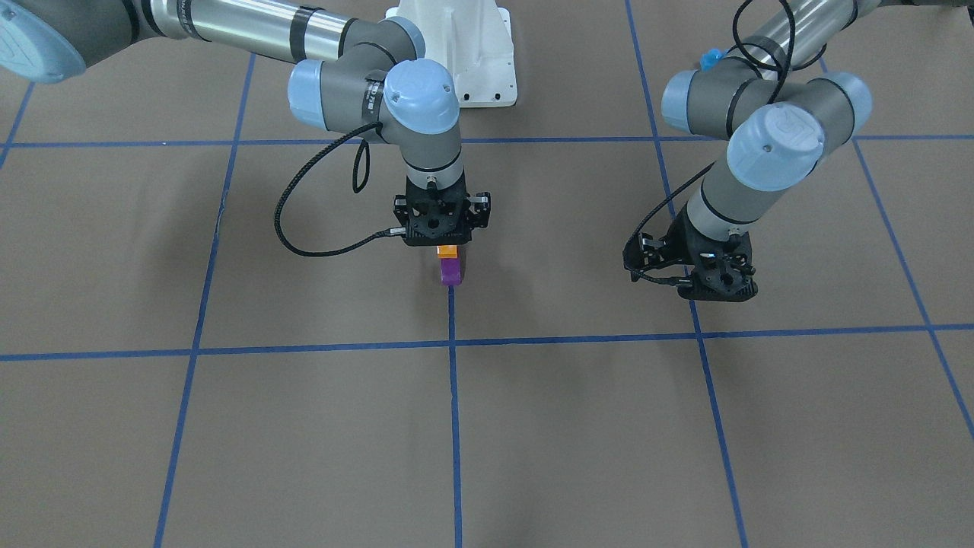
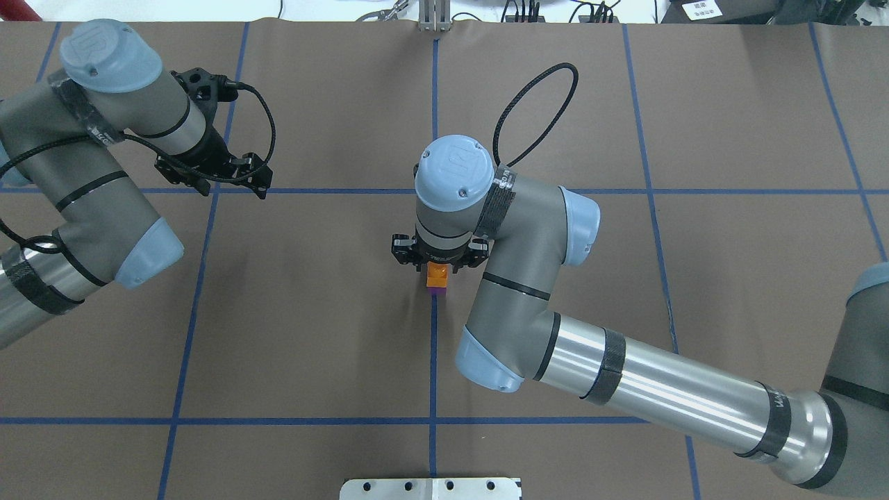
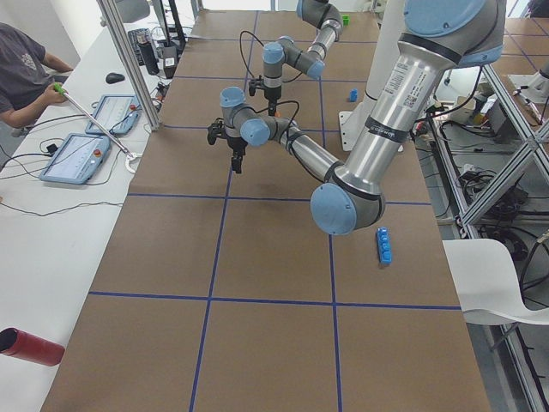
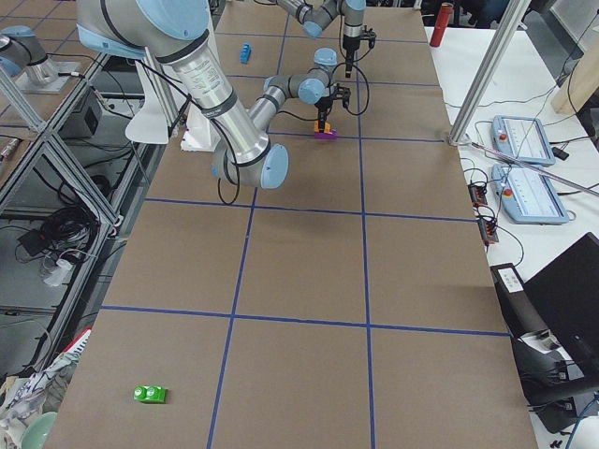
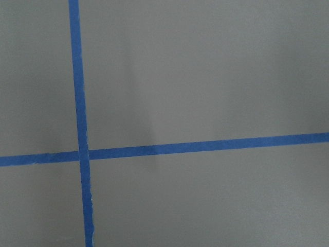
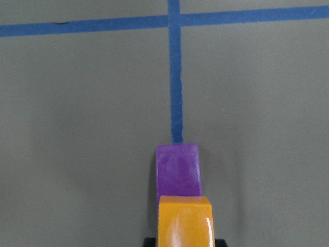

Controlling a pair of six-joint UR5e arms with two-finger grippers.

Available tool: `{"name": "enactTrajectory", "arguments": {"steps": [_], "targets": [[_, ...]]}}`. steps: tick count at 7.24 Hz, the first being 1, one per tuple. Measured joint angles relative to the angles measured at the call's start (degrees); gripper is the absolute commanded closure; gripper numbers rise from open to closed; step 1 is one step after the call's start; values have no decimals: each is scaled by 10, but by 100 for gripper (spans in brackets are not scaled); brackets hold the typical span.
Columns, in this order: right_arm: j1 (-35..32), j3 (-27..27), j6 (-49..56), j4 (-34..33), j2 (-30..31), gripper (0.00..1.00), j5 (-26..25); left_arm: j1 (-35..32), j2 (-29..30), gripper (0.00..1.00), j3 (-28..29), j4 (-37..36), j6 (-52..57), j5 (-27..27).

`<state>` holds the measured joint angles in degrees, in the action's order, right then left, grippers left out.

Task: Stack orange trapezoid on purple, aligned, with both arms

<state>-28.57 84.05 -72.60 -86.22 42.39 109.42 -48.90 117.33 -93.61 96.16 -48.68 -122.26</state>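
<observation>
One orange trapezoid (image 6: 185,221), one purple (image 6: 177,169)

From my seat, the right pincer (image 1: 449,245) stands straight over the orange block (image 1: 447,252), its jaws opening at the block's sides. The purple block (image 1: 450,272) is under that, so the stack is blocked from above. Toward the operators' side of it I see only open brown worktop (image 1: 304,441). The right arm's forearm (image 2: 660,389) slants across the robot's near right quarter and bars that way in. The left pincer (image 2: 215,177) hangs well apart over a tape crossing (image 5: 82,153) on plain worktop. Far off lie a long blue brick (image 3: 384,245) near the robot-side edge and a green block (image 4: 150,394) toward the right end.
</observation>
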Motion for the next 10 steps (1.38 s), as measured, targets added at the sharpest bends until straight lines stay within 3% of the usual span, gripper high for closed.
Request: {"name": "enactTrajectory", "arguments": {"steps": [2,4,6,10], "targets": [[-12,33,5,0,17,0,4,-3,-5,1,-5,0,4,-2],[-53,106,40,0,94,0,27,-27,-33,1,-19,0,43,-17],[-144,154,158,1,199,0,92,-81,-85,1,-26,3,151,-33],[-362,156,475,1,381,0,178,-223,-172,1,-5,1,398,-69]]}}
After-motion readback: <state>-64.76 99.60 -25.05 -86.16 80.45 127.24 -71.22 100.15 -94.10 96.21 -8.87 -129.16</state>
